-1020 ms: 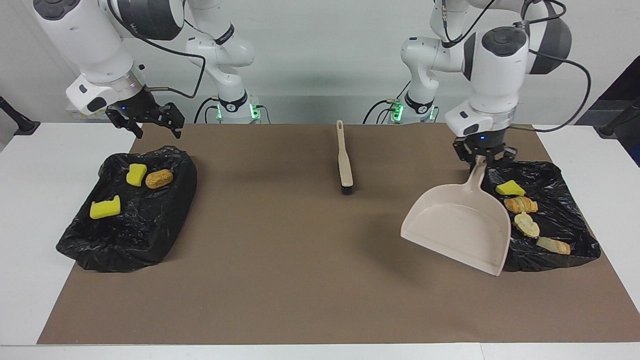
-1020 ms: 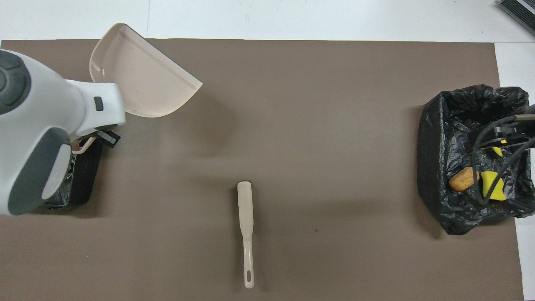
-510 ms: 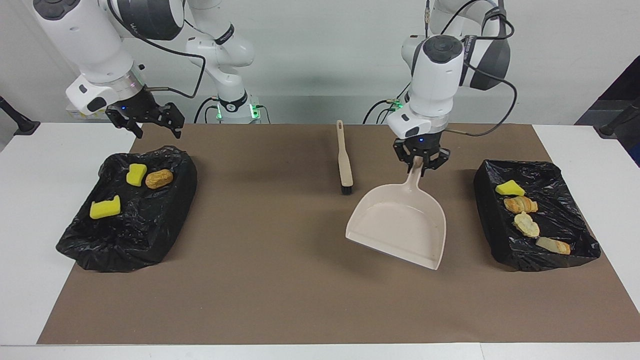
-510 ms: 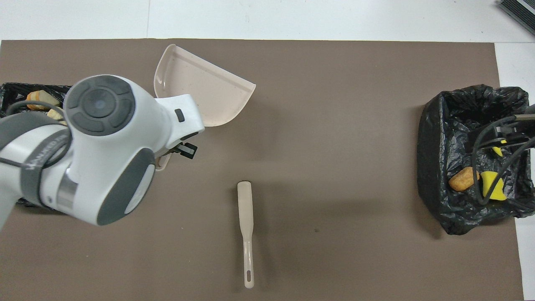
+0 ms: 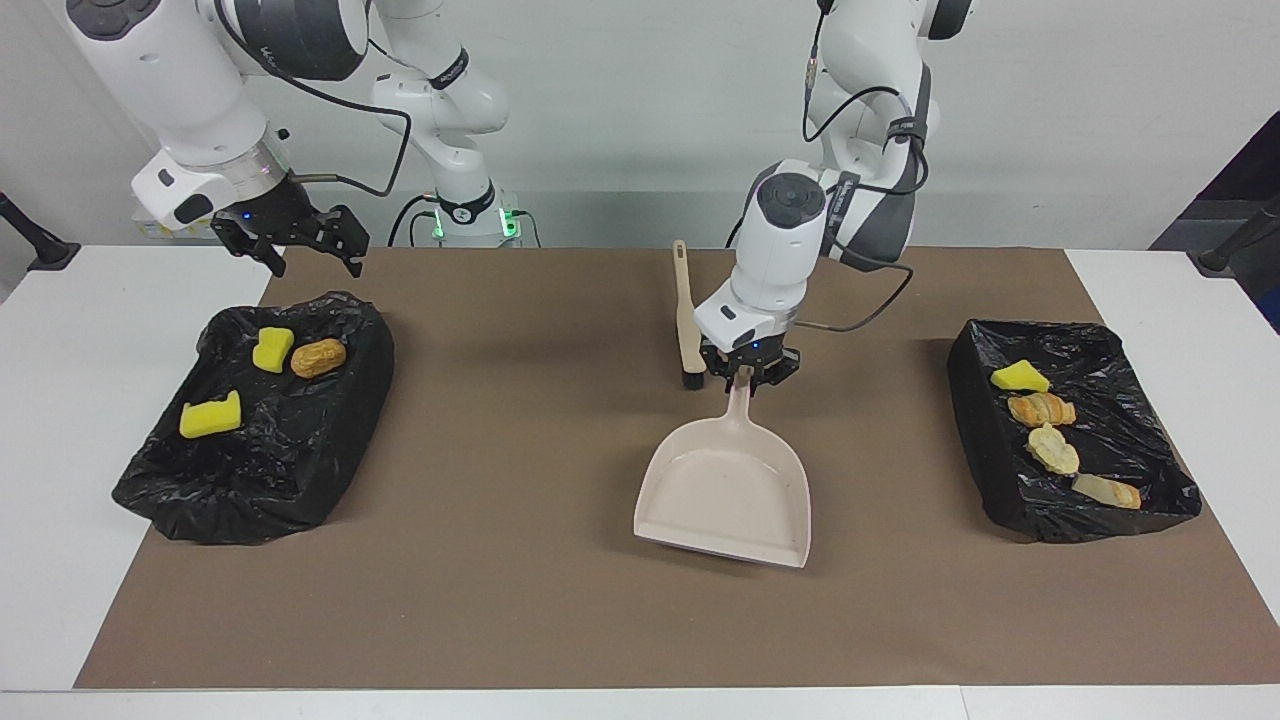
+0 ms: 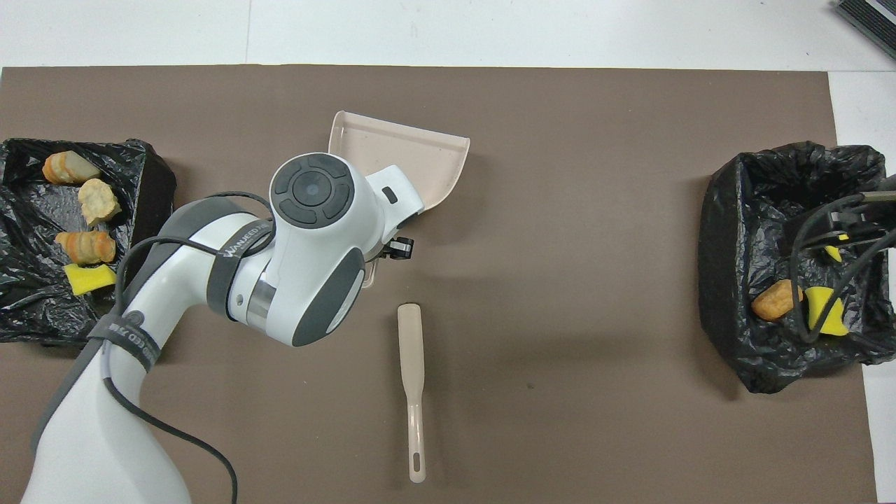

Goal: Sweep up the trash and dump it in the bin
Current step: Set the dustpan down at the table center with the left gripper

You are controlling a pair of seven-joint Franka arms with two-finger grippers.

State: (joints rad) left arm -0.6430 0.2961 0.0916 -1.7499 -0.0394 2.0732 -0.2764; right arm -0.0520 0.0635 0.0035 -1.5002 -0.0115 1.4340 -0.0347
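Lettering on left arm point(image 6: 238, 241) – unreadable – fingers point(image 5: 757, 374) clamp dustpan point(image 5: 725, 490)

From overhead, your left arm covers most of the dustpan's point(image 6: 413, 157) handle and part of its pan, and the left gripper point(image 5: 745, 376) itself sits partly out of sight beneath the wrist. At the right arm's end, cables cross the bin point(image 6: 728, 238) and partly screen the yellow scraps point(image 6: 822, 311) inside. The bin point(image 6: 150, 182) at the left arm's end is cut by the frame's edge.
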